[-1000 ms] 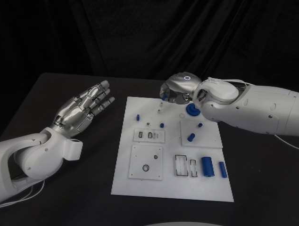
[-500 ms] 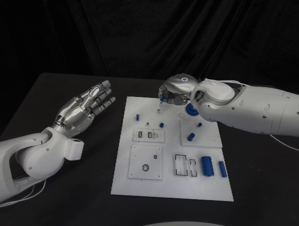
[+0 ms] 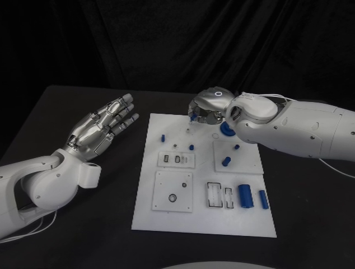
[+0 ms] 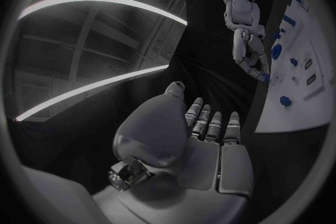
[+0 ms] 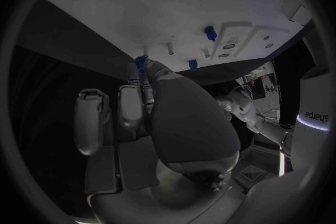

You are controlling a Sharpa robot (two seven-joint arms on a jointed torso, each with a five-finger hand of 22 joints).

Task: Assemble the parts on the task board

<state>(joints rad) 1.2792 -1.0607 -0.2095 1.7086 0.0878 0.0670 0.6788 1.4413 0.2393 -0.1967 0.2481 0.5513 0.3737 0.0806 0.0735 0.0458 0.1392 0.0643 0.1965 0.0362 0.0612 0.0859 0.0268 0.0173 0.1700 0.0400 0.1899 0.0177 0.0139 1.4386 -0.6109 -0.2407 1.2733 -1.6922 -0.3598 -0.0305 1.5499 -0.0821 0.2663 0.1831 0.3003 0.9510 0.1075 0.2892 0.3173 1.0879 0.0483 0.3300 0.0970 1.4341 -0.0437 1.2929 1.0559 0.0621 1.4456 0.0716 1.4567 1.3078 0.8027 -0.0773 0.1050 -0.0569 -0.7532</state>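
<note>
The task board [image 3: 203, 218] is flanked on its left by the left hand [image 3: 101, 124], held flat with fingers spread and nothing in it, while a small blue part [image 5: 140, 63] is pinched over its far edge by the right hand [image 3: 208, 109].

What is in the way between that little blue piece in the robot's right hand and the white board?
Nothing visible. The right hand pinches a small blue part just above the task board at its far edge, by the small white pegs.

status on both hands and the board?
Left hand open, off-board. Right hand pinches a small blue part over the task board far edge. Nothing blocking.
</note>
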